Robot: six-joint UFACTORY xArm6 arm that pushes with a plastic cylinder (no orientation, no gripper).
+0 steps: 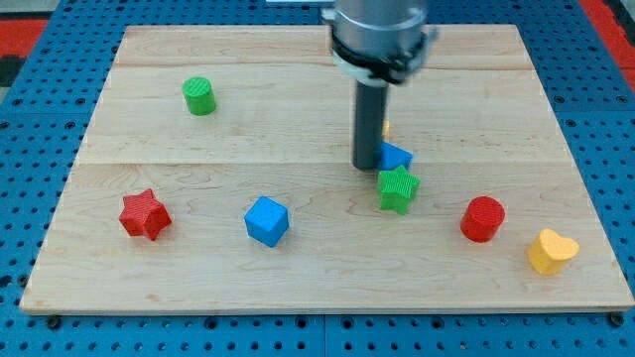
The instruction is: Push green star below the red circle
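Observation:
The green star [398, 188] lies right of the board's middle. The red circle [482, 218] sits to its right and a little lower, apart from it. My tip [368, 166] is moving low over the board just up and left of the green star, close to it; I cannot tell if they touch. A blue block [396, 156] lies right beside the rod, directly above the green star and touching it.
A green cylinder [199, 95] is at the upper left. A red star [145, 214] is at the lower left. A blue cube [267, 220] lies left of centre. A yellow heart [551, 251] is at the lower right. A yellow block [386, 127] peeks out behind the rod.

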